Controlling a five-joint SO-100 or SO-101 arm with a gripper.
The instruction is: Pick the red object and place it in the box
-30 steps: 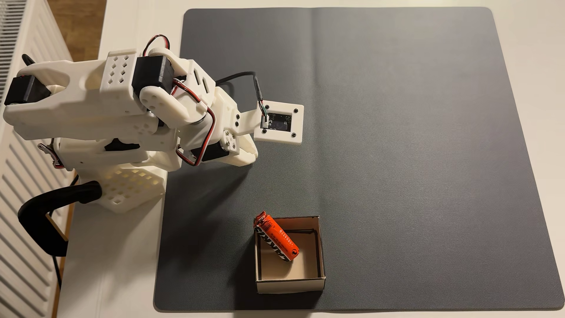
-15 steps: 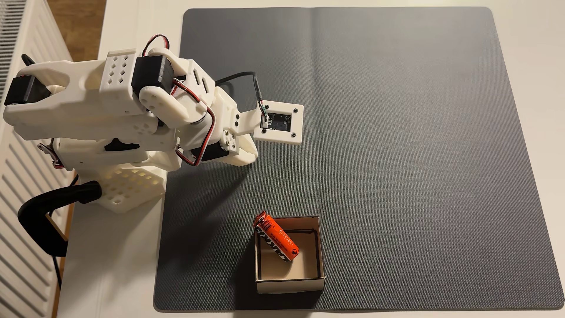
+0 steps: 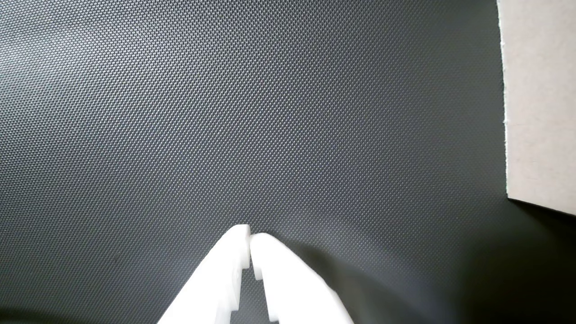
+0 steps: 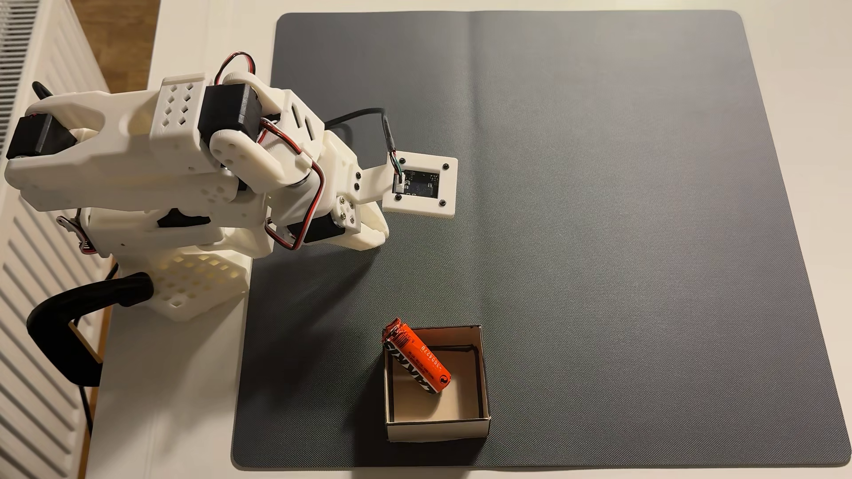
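Surface: dark grey textured mat point(image 4: 599, 207) spread on a pale table point(image 4: 184, 414), with a white radiator point(image 4: 27, 322) along the left edge of the fixed view.
Arm: white printed arm point(image 4: 152, 152) folded back near its base, well apart from the box.
Gripper: gripper point(image 3: 250, 238) seen from the wrist view with the two white fingertips pressed together over bare mat; it holds nothing.
Box: small open-topped cardboard box point(image 4: 484, 373) at the lower middle of the mat in the fixed view; pale beige walls and floor, a black line running around the inner walls. Part of one outer wall shows at the right edge of the wrist view point(image 3: 540, 99).
Red object: orange-red wrapped bar point(image 4: 417, 357) lies tilted inside the box, its lower end down near the floor and its crimped upper end resting on the far left corner of the rim, poking slightly above it.
Appearance: barcode near the crimped top, a row of printed digits along the side, black-and-white lettering on the lower face.
Step in hand: judged to be placement done and the arm parked away.
Advice: the bar is not fully seated; if a tidier result is wanted, a light nudge on the raised end should tip it flat, approached from above so the light box is not shoved.
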